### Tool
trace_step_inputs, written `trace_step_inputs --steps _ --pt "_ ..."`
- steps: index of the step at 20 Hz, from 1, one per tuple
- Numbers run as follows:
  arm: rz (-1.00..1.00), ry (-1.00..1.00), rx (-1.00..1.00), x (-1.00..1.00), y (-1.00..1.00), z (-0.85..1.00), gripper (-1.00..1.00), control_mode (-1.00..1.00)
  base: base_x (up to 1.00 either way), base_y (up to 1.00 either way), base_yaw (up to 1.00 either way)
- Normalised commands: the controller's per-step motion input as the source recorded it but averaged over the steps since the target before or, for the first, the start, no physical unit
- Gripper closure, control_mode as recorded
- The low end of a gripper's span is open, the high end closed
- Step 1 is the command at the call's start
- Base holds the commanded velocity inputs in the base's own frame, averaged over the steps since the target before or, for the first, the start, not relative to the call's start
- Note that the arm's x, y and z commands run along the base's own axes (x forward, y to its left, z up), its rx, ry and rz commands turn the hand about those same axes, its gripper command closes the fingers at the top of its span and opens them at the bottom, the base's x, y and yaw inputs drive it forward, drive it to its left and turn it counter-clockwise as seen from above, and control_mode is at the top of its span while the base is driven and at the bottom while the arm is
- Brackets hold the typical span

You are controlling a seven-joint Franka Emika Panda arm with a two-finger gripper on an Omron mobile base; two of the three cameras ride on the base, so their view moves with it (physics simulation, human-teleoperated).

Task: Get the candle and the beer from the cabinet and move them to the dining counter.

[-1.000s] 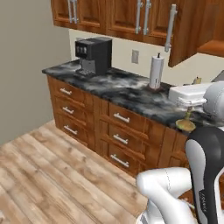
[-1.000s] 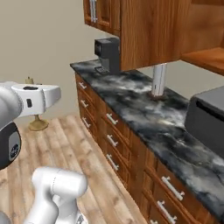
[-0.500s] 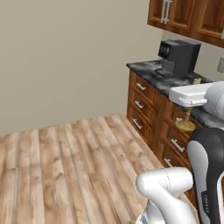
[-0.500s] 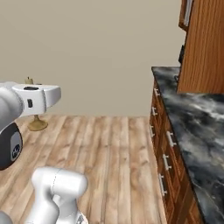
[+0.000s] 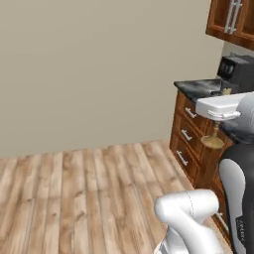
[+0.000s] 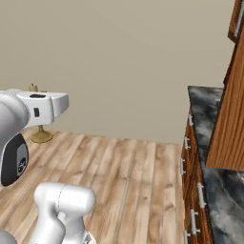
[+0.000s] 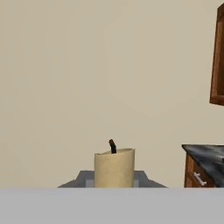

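The gripper [image 7: 114, 184] is pinching the candle [image 7: 114, 167], its fingers pressed against the cream wax and holding it upright in the air. The brass base [image 5: 213, 142] is hanging below the hand, beside the wooden drawers [image 5: 186, 136] and above the plank floor [image 5: 79, 193].

Glossy white rounded arm segments [image 5: 191, 211], dark grey joint band [image 6: 14, 159] with small, perhaps printed, markings, boxy white hand [image 5: 221, 106]

We are in a home kitchen: wooden wall cabinet [image 5: 232, 21] at 1 o'clock, marbled counter [image 5: 201, 87] over drawers [image 5: 187, 135], coffee machine [image 5: 238, 72], plank floor [image 5: 84, 193].
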Motion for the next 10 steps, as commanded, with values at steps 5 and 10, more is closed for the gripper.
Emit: trace_step_inputs --steps 5,10 --pt "0.0 0.0 0.0 0.0 0.0 0.0 1.0 1.0 1.0 0.01 0.26" --pt "0.0 0.0 0.0 0.0 0.0 0.0 1.0 1.0 1.0 0.0 0.42"
